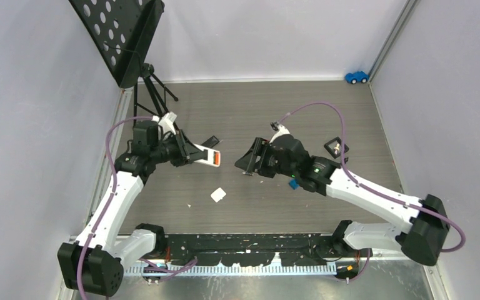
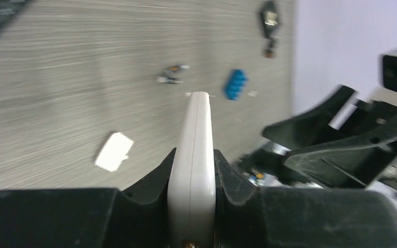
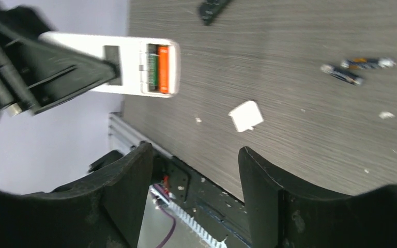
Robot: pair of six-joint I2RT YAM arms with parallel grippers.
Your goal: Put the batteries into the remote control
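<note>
Left tool point(image 2: 194, 157) pinches the remote point(image 3: 129, 62), batteries point(image 3: 157, 67) uncovered; right tool point(image 3: 194, 170) spread, empty. Tilt it and they could drop out.

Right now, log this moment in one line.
left claw: shut on remote | right claw: open, empty | loaded: orange battery, green battery | table: two loose batteries

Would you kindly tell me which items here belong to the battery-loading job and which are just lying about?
Job:
white remote, held in the left tool
orange and green batteries in its bay
two loose batteries
white cover, probably the bay lid

Lying about:
blue block
blue toy car
black music stand
</note>
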